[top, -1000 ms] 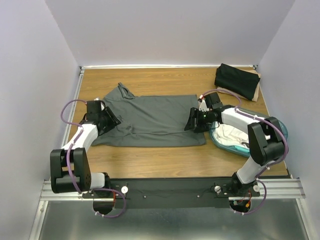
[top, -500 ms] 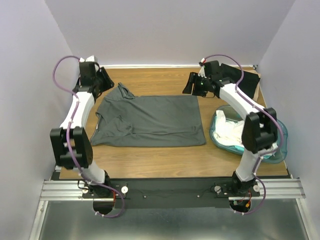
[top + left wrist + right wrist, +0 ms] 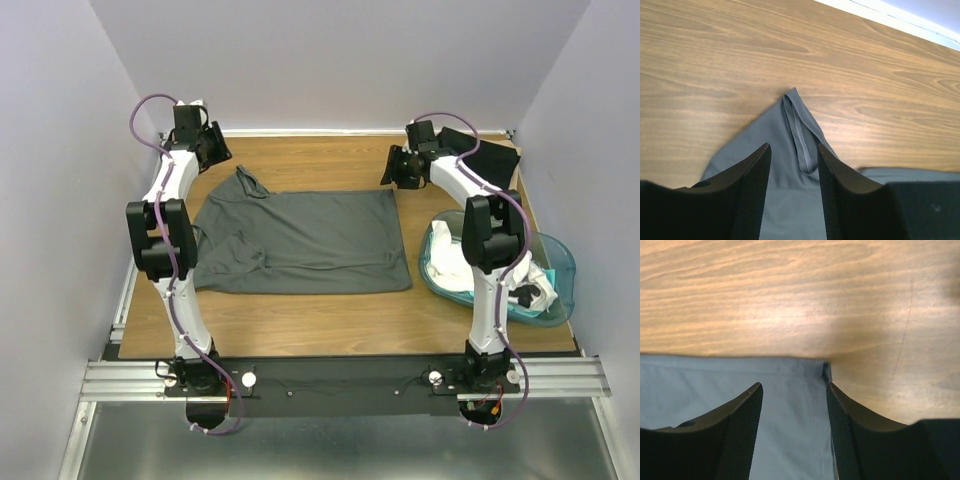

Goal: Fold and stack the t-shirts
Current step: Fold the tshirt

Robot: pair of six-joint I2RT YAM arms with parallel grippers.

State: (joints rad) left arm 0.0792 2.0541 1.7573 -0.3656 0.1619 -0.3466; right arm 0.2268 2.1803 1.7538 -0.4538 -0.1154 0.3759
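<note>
The dark grey t-shirt [image 3: 300,240] lies spread flat on the desk [image 3: 320,160]. The left jaws stand part-open and empty above its far left sleeve, and the right jaws stand part-open and empty above its far right hem corner [image 3: 823,366]. Lower both until each straddles its fabric edge, close them together, then lift evenly; no brand, label or writing is legible.

Pale lilac walls [image 3: 340,60] enclose a wood-grain table [image 3: 300,320] on 3 sides, with a metal rail [image 3: 585,378] along its near edge.
</note>
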